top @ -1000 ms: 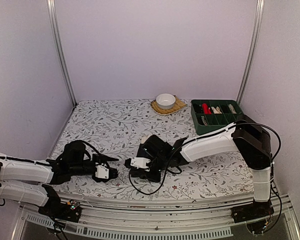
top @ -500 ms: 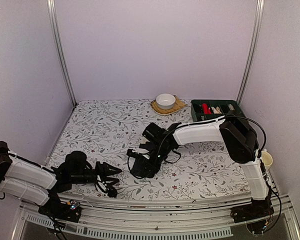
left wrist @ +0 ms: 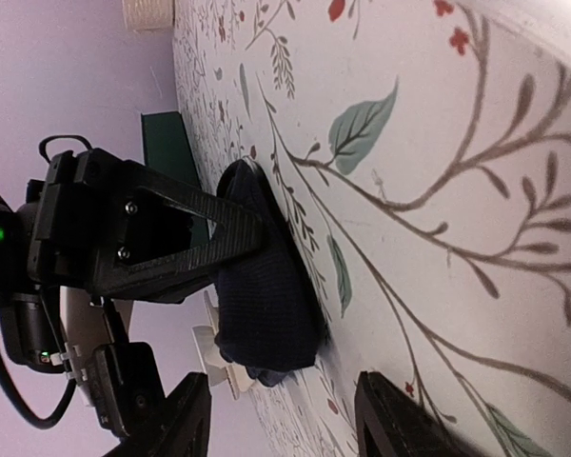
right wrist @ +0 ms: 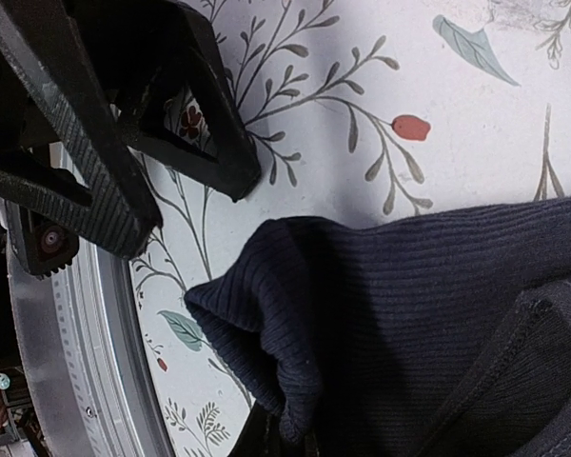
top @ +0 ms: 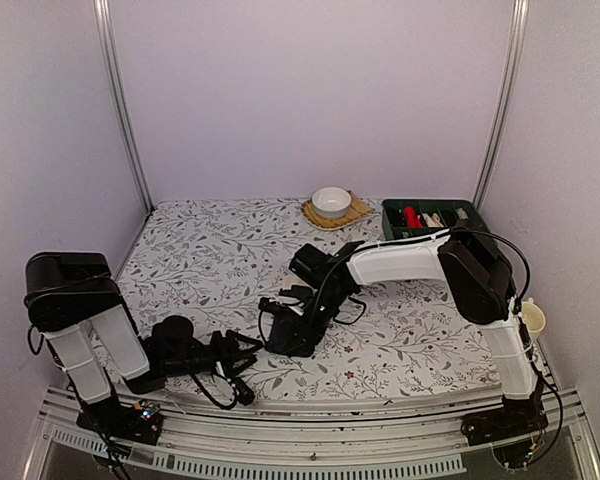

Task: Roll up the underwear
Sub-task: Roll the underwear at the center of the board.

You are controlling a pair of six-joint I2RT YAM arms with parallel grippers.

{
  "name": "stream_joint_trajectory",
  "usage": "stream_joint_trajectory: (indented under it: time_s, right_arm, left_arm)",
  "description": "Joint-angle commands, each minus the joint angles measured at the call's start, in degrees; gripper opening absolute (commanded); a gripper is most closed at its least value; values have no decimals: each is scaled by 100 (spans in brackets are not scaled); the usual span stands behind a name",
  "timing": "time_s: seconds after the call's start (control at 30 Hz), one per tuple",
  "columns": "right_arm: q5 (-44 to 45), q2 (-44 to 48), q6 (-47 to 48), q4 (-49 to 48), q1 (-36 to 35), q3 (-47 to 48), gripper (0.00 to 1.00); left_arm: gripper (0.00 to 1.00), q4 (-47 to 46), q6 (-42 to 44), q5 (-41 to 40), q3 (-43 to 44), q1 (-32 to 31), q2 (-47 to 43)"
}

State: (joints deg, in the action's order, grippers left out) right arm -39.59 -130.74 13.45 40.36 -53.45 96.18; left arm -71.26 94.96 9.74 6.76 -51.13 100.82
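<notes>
The underwear (right wrist: 409, 305) is a dark ribbed cloth lying bunched on the flowered table; it also shows as a dark lump (left wrist: 266, 305) in the left wrist view. From above, the underwear (top: 302, 346) sits near the front middle under my right gripper (top: 288, 328). My right gripper (right wrist: 285, 443) is shut on a folded corner of the cloth, its tips mostly hidden. My left gripper (top: 246, 368) lies low by the front edge, just left of the cloth. The left gripper (left wrist: 285, 428) is open, nothing between its fingers, pointing at the cloth.
A white bowl (top: 331, 201) on a yellow mat (top: 358, 212) stands at the back. A green divided tray (top: 430, 232) sits at the back right and a paper cup (top: 531, 318) at the right edge. The metal front rail (right wrist: 86, 381) runs close by.
The left arm has folded up at the left, and its gripper has slid right toward the front edge. The right gripper has turned and shifted slightly over the cloth.
</notes>
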Motion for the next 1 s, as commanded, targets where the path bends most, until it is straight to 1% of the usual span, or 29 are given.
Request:
stream_joint_trajectory:
  time_s: [0.0, 0.07, 0.17, 0.3, 0.37, 0.47, 0.57, 0.67, 0.83, 0.97]
  right_arm:
    - [-119, -212, -2, 174, 19, 199, 6]
    - [-128, -239, 8, 176, 18, 240, 6]
    - [-127, -242, 8, 153, 12, 248, 6]
    - [-154, -249, -1, 161, 17, 243, 6]
    - [-152, -250, 3, 165, 11, 243, 5]
    - [-160, -242, 0, 152, 18, 243, 5]
    - [-194, -246, -8, 134, 19, 243, 5]
    - [-289, -250, 11, 124, 17, 243, 5]
    - [-381, -268, 26, 121, 17, 260, 5]
    - [-391, -268, 43, 168, 16, 253, 5]
  left_arm:
    - [55, -1439, 627, -249, -85, -134, 803]
    - [55, -1692, 735, -318, -61, -168, 1066]
    - [55, -1729, 798, -457, 45, -184, 1422]
    - [55, -1576, 755, -406, 78, -233, 1429]
    - [54, -1112, 685, -367, 133, -274, 1267]
    - [52, -195, 564, -365, 282, -349, 776]
    - [50, 257, 470, -376, 397, -387, 573]
    - [49, 224, 581, -420, 405, -397, 613]
    - [48, -293, 895, -516, 335, -469, 971]
    - [46, -421, 933, -647, 411, -489, 1129]
